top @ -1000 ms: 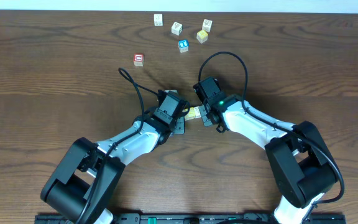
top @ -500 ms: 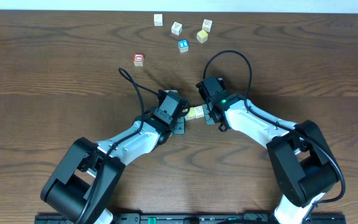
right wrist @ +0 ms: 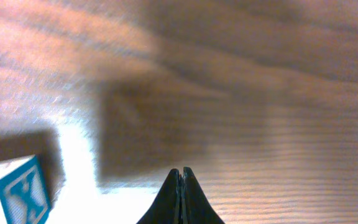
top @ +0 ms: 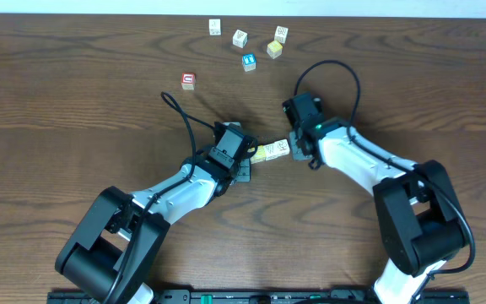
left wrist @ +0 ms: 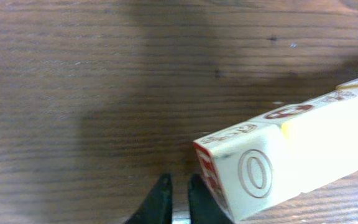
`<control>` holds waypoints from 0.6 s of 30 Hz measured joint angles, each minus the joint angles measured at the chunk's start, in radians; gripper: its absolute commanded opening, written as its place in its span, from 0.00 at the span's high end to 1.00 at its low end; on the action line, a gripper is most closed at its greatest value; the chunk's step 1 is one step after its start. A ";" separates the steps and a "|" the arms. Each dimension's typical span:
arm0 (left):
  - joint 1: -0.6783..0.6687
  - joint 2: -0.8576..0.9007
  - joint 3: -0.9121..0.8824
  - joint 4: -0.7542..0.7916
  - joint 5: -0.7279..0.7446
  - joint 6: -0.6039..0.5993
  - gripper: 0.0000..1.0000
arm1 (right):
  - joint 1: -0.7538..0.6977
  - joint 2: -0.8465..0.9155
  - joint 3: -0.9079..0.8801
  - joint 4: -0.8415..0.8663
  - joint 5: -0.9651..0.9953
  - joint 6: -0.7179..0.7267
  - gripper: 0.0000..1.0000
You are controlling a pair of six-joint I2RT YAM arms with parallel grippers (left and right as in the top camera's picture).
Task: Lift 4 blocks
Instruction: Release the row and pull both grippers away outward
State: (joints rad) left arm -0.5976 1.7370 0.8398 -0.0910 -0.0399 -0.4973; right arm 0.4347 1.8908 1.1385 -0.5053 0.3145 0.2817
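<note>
While the left gripper (left wrist: 178,190) is pinched shut on nothing, a short row of cubes (top: 269,151) sits just beside its tips. The right gripper (right wrist: 180,179), likewise shut and empty, is near the row's other end. Farther out lie a red-faced cube (top: 187,81) and a blue-faced cube (top: 249,62). Beyond them the four blocks (top: 240,38), three white and one pale yellow, rest on the surface (top: 74,101), well apart from both arms. Judged: none lifted yet, all four remain. Row's count unclear, since it is cut off in the left wrist view. Right wrist view blurred.
</note>
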 measured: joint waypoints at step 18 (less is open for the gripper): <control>0.175 -0.041 0.000 -0.021 -0.078 0.052 0.93 | -0.090 -0.105 0.044 -0.078 0.000 0.000 0.99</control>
State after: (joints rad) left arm -0.4229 1.6958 0.8398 -0.1116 -0.1181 -0.4450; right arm 0.3443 1.7863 1.1828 -0.5831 0.3149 0.2817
